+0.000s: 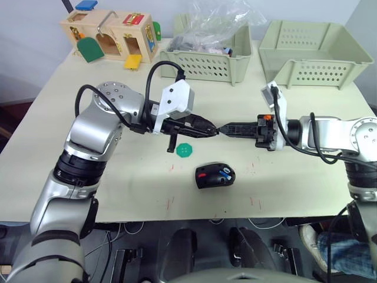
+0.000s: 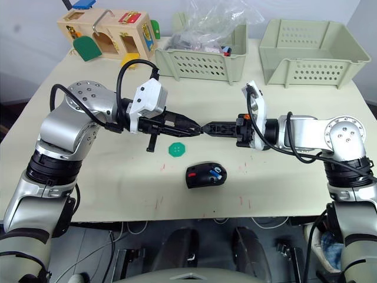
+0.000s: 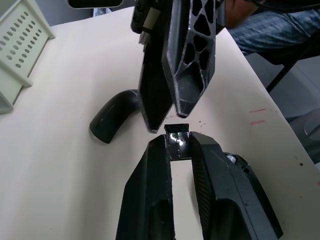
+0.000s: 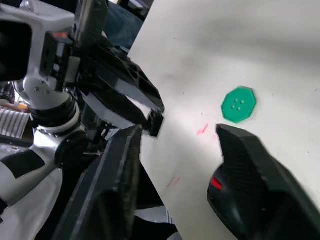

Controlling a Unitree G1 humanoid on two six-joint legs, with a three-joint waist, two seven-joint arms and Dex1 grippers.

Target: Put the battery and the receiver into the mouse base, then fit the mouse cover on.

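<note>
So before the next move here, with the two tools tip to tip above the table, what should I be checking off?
1. Receiver pinched at the left tool's fingertips: ok.
2. Right tool open and lined up tip to tip with the left: ok.
3. Battery seated in the mouse base: ok, blue shows in the compartment.
4. Receiver slot in the base free: cannot tell.
5. Mouse cover off the base and lying apart from it: ok.
6. Green disc apart from the base: ok.
</note>
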